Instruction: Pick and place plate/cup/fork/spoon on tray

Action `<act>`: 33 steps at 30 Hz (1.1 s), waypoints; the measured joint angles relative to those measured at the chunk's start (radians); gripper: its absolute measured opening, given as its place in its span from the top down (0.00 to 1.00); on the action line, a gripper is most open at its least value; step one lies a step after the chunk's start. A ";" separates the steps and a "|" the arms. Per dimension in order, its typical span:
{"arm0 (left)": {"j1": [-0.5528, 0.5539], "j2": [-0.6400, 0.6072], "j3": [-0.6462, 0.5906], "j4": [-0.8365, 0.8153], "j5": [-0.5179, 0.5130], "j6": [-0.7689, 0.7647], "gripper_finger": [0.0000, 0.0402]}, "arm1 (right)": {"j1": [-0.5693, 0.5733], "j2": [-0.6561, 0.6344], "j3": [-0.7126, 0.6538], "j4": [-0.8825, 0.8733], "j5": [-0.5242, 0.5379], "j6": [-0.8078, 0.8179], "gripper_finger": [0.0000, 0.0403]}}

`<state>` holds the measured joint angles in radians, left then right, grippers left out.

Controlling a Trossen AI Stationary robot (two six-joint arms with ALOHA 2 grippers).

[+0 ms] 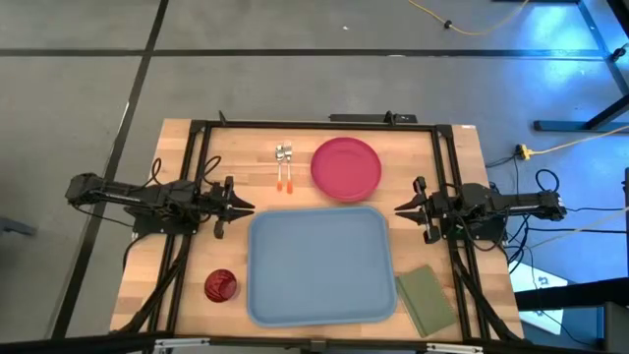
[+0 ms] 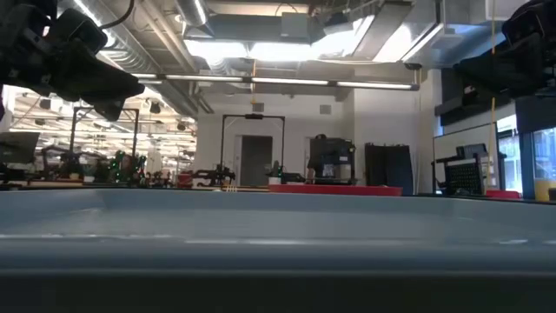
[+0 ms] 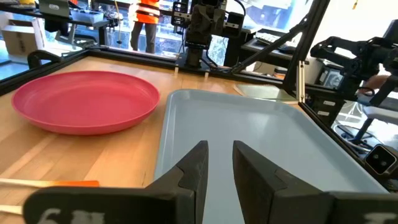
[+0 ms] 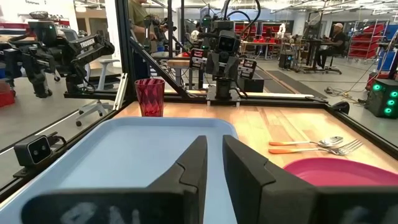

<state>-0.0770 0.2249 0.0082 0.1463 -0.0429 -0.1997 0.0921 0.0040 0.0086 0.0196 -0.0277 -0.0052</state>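
The light blue tray [image 1: 316,264] lies in the middle of the table, toward the near edge. The pink-red plate [image 1: 346,167] rests flat on the wood beyond the tray's far rim. The spoon [image 1: 280,157] and fork [image 1: 289,157] lie side by side left of the plate, with their orange handles toward the tray. The dark red cup [image 1: 220,286] stands upright left of the tray's near corner. My left gripper [image 1: 248,206] hovers slightly open and empty at the tray's far left corner. My right gripper [image 1: 401,208] hovers slightly open and empty at the tray's far right corner.
An olive-green pad [image 1: 426,300] lies right of the tray near the front edge. A black frame [image 1: 324,124] runs around the table top. People show in the room beyond the table [image 3: 148,18]. Bare wood shows between the cup and the utensils.
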 joint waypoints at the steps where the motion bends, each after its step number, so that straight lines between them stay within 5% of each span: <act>1: 0.000 0.000 0.000 0.000 0.000 0.000 0.83 | 0.000 0.000 0.000 0.000 0.000 0.001 0.86; 19: 0.000 0.000 0.000 0.027 -0.010 0.000 0.83 | 0.000 0.000 0.000 0.002 0.000 -0.003 0.86; 27: 0.000 0.000 0.000 0.267 -0.206 -0.104 0.83 | 0.000 0.000 0.000 0.122 0.005 0.226 0.86; 33: 0.000 0.000 0.000 0.314 -0.312 -0.102 0.83 | 0.000 0.000 0.000 0.245 0.060 0.158 0.86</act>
<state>-0.0769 0.2253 0.0082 0.4602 -0.3546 -0.3022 0.0921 0.0040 0.0090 0.2645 0.0326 0.1523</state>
